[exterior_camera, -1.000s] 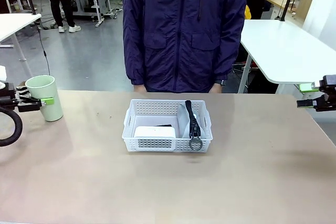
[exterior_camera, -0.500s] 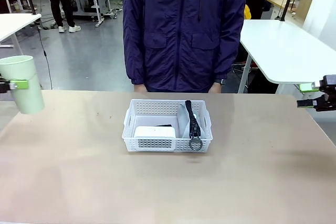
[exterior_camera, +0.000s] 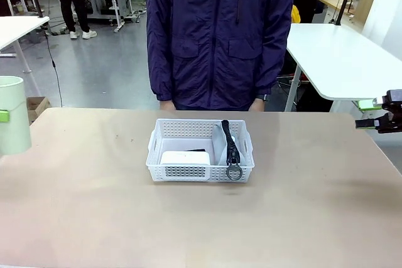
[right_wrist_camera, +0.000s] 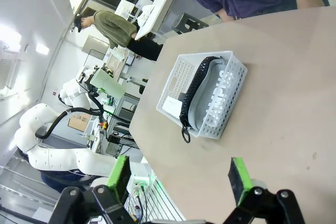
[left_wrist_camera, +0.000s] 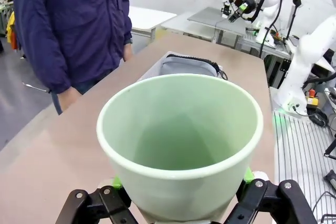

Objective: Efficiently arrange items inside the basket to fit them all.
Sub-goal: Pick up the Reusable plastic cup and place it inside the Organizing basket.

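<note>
My left gripper is shut on the pale green cup, its green pads pressing on both sides of the wall. The upright cup hangs at the table's far left edge. In the middle of the table stands the white basket. It holds a white rounded box at the front left and the grey pouch on edge at the right, whose black strap and metal ring hang over the front rim. A black sliver of the stapler shows behind the box. My right gripper is open and empty, off the table's right edge.
A person in a dark blue jacket stands at the far edge right behind the basket, hands down. The tan tabletop is bare around the basket. White tables stand beyond on both sides.
The cup has been lifted off the table's left side and carried further left, now half out of the front view. The right arm and the basket have not moved.
</note>
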You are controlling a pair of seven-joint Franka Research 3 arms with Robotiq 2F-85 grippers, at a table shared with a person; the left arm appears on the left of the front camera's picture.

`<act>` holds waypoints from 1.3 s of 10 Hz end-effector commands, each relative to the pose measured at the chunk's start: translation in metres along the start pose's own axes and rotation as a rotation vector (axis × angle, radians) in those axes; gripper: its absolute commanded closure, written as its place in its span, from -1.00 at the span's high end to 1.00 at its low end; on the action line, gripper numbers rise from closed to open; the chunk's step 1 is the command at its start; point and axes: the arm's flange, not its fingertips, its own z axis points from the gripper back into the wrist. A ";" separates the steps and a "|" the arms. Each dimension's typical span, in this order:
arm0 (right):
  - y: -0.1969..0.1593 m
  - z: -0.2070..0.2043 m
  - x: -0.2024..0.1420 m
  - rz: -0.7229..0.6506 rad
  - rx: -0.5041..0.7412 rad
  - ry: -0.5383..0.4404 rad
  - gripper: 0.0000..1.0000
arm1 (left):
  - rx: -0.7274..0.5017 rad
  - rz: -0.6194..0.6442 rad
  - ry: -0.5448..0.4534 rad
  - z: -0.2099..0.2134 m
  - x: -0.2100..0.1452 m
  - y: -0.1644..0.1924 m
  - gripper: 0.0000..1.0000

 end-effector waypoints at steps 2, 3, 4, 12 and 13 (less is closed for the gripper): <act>0.001 0.002 -0.002 0.008 0.000 0.009 1.00 | -0.003 -0.003 -0.004 -0.009 0.007 0.007 -1.00; 0.001 0.002 -0.002 0.008 0.000 0.009 1.00 | -0.008 -0.002 0.004 -0.005 0.001 0.002 0.75; 0.001 0.002 -0.002 0.008 0.000 0.009 1.00 | -0.067 -0.085 0.111 -0.049 0.046 -0.010 0.75; 0.001 0.002 -0.002 0.008 0.000 0.009 1.00 | -0.311 -0.323 0.907 -0.375 0.211 0.026 0.75; 0.001 0.002 -0.002 0.008 0.000 0.009 1.00 | -0.292 -0.346 0.988 -0.411 0.204 0.029 0.75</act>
